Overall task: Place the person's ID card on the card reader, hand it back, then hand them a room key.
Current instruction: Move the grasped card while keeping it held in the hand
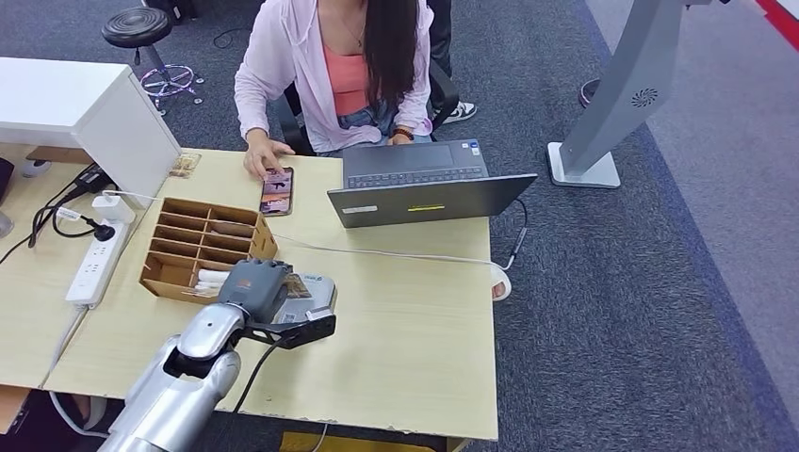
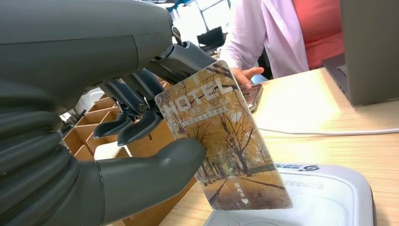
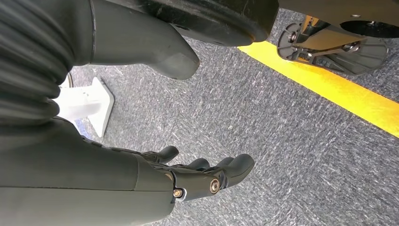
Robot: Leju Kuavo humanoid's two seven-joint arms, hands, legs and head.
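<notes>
1. My left hand [image 1: 252,285] covers most of the card [image 1: 298,285] in the head view.
2. In my left wrist view, the card reader [image 2: 324,197] runs off the picture's edge, and its print is too small to read.
3. The person [image 1: 334,66] is cut off at the top edge.

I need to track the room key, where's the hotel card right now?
The hotel card is pinched in the left hand, just above the white card reader, beside the wooden organizer.
</notes>
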